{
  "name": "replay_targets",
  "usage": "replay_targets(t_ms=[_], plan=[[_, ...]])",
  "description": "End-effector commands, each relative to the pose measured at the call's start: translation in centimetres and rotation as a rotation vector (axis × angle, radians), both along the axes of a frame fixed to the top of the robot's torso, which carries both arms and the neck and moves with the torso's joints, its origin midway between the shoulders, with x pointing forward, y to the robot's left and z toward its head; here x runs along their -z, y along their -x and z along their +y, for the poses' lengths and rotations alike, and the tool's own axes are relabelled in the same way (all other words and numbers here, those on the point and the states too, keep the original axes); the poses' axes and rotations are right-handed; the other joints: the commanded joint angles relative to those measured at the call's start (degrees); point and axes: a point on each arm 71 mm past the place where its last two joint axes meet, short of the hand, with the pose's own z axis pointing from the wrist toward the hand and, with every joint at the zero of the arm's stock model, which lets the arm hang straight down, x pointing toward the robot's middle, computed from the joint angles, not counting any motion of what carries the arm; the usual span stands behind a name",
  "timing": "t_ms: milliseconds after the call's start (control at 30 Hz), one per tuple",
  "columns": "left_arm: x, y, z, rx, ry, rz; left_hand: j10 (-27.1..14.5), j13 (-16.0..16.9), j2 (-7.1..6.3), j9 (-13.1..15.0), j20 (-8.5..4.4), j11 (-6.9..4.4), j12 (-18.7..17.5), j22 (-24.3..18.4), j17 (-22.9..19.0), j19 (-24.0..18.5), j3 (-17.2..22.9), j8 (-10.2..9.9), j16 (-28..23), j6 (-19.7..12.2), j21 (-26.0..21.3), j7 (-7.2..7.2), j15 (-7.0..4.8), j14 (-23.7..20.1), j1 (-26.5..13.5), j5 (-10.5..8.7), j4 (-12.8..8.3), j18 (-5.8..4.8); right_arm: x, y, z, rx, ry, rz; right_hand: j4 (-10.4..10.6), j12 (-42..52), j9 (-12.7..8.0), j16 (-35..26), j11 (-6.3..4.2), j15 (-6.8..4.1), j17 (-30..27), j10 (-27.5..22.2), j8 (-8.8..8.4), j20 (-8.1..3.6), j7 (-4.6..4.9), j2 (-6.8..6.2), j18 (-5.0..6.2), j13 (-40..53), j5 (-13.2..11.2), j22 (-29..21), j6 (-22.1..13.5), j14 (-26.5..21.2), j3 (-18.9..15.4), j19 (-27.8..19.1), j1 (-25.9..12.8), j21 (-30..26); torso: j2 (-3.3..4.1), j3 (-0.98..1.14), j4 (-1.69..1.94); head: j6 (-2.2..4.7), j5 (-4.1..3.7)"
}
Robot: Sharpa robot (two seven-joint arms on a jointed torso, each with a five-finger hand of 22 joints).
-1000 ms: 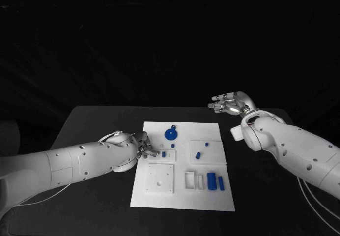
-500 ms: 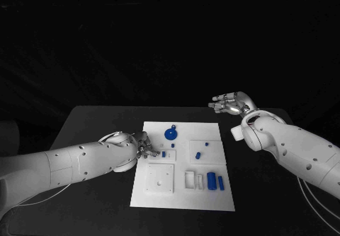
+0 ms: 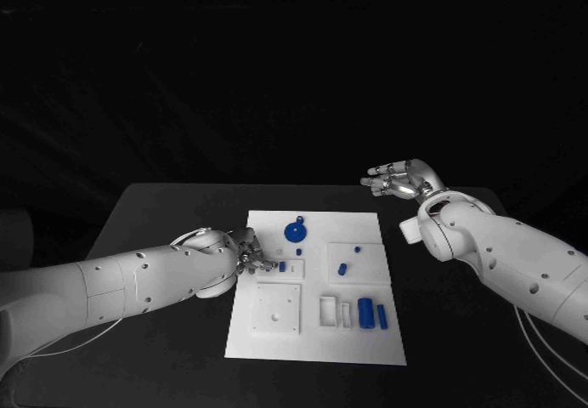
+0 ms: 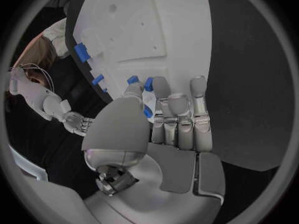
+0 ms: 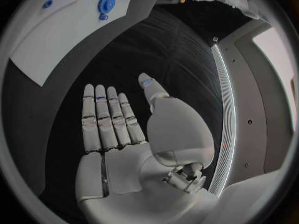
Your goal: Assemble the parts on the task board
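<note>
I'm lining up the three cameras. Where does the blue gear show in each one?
Head view: blue gear at the task board's far end, ahead of the left robot hand.
Left wrist view: partly seen, between the thumb and fingers.
Right wrist view: blue gear on the board.
Shared landmark: the white task board.

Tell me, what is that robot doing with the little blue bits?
It is putting small blue parts together on the white task board. Its left hand is at the board's left edge, fingertips down by a small blue part, though I cannot tell if it grips it. Its right hand is raised past the board's far right corner, open and holding nothing. A blue gear and other blue pieces sit on the board.
</note>
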Motion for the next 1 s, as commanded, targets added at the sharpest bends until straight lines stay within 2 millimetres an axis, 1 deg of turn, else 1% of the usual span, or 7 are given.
replay_targets(t_ms=[33, 667, 700, 733, 800, 900, 1000], plan=[[0.02, 0.06, -0.16, 0.001, 0.010, 0.002, 0.4, 0.1, -0.14, 0.0, -0.07, 0.18, 0.0, 0.9, -0.1, 0.4, 0.4, 0.2, -0.2, 0.2, -0.3, 0.22, -0.10, 0.1, -0.3, -0.32, 0.1, -0.80, 0.04, 0.03, 0.11, -0.014, 0.003, 0.003, 0.4, 0.3, 0.0, -0.2, 0.13, 0.26, -0.1, -0.3, -0.12, 0.07, 0.02, -0.29, 0.12, -0.1, 0.4, -0.1, -0.2, -0.3, -0.1, -0.3, 0.4, -0.1, 0.00, -0.01, -0.01, 0.04, 0.03], [-0.14, 0.27, 0.41, -0.011, 0.032, 0.007, 0.2, 0.0, -1.27, 0.0, -0.04, 0.27, -0.1, 0.9, -0.1, 0.4, 0.6, 0.0, -0.4, 0.1, -0.4, 0.39, -0.04, -0.1, -2.8, -0.78, 0.3, -0.82, 0.06, 0.01, 0.03, -0.013, 0.004, 0.005, 0.8, 0.3, 0.0, -0.2, 0.14, 0.29, -0.1, -0.4, -0.12, 0.12, 0.04, -0.35, 0.12, -0.1, 0.6, -0.1, -0.3, -0.4, -0.3, -0.5, 0.5, -0.1, -0.03, -0.08, 0.04, 0.17, -0.10], [-0.23, 0.29, 0.43, -0.011, 0.036, 0.005, 0.2, 0.0, -1.62, 0.0, -0.02, 0.31, -0.1, 0.9, -0.2, 0.4, 0.4, 0.0, -0.4, 0.0, -0.5, 0.51, 0.01, -0.1, -3.6, -2.08, 0.4, -0.81, 0.07, 0.01, 0.02, -0.013, 0.004, 0.005, 0.8, 0.3, 0.0, -0.2, 0.14, 0.29, -0.1, -0.4, -0.12, 0.12, 0.04, -0.35, 0.12, -0.1, 0.6, -0.1, -0.3, -0.4, -0.3, -0.5, 0.5, -0.1, -0.03, -0.06, 0.07, 0.20, -0.11], [-0.32, 0.29, 0.44, -0.011, 0.039, 0.003, -0.1, 0.0, -2.60, -0.2, 0.06, 0.46, -0.3, 0.8, -0.3, 0.2, 0.3, -0.3, -0.6, -0.5, -0.6, 0.80, 0.14, -0.3, -5.1, -9.28, 0.5, -0.83, 0.06, 0.01, 0.03, -0.012, 0.004, 0.004, 0.8, 0.3, 0.0, -0.2, 0.14, 0.29, -0.1, -0.4, -0.12, 0.12, 0.04, -0.35, 0.12, -0.1, 0.6, -0.1, -0.3, -0.4, -0.3, -0.5, 0.5, -0.1, -0.03, -0.07, 0.09, 0.20, -0.09], [-0.46, 0.29, 0.48, -0.012, 0.043, -0.001, -0.4, 0.0, -3.75, -0.9, 0.27, 0.63, -0.3, 0.8, -0.5, 0.1, 0.6, -0.8, -0.9, -1.1, -0.8, 1.10, 0.33, -0.4, -6.5, -14.62, 0.6, -0.70, 0.06, 0.01, 0.04, -0.012, 0.004, 0.004, 0.8, 0.3, 0.0, -0.2, 0.14, 0.29, -0.1, -0.4, -0.12, 0.12, 0.04, -0.35, 0.12, -0.1, 0.6, -0.1, -0.3, -0.4, -0.3, -0.5, 0.5, -0.1, -0.01, -0.05, 0.07, 0.26, -0.04], [-0.70, 0.25, 0.58, -0.016, 0.050, -0.008, -0.6, -0.1, -4.14, -1.9, 0.39, 0.71, -0.2, 0.8, -0.6, 0.2, 0.5, -0.9, -1.0, -1.4, -1.0, 1.24, 0.42, -0.4, -7.3, -15.75, 0.6, -0.56, 0.06, 0.01, 0.04, -0.011, 0.004, 0.004, 0.8, 0.3, 0.0, -0.3, 0.21, 0.35, -0.1, -0.5, -0.15, 0.15, 0.07, -0.47, 0.11, -0.1, 0.7, -0.1, -0.6, -0.5, -0.4, -0.6, 0.6, -0.1, 0.00, -0.06, 0.04, 0.29, -0.01], [-0.87, 0.21, 0.68, -0.024, 0.064, -0.009, -0.8, -0.3, -4.28, -6.5, 0.63, 0.91, -0.1, 0.8, -1.0, 0.3, 0.3, -1.8, -1.0, -1.9, -1.5, 1.71, 0.63, -0.4, -7.7, -16.38, 0.5, -0.35, 0.07, 0.00, 0.03, -0.010, 0.004, 0.004, 0.9, 0.3, 0.0, -0.3, 0.20, 0.36, -0.1, -0.5, -0.13, 0.17, 0.06, -0.50, 0.11, -0.1, 0.7, -0.1, -0.6, -0.6, -0.4, -0.6, 0.6, -0.2, 0.01, -0.05, 0.01, 0.23, 0.02]])
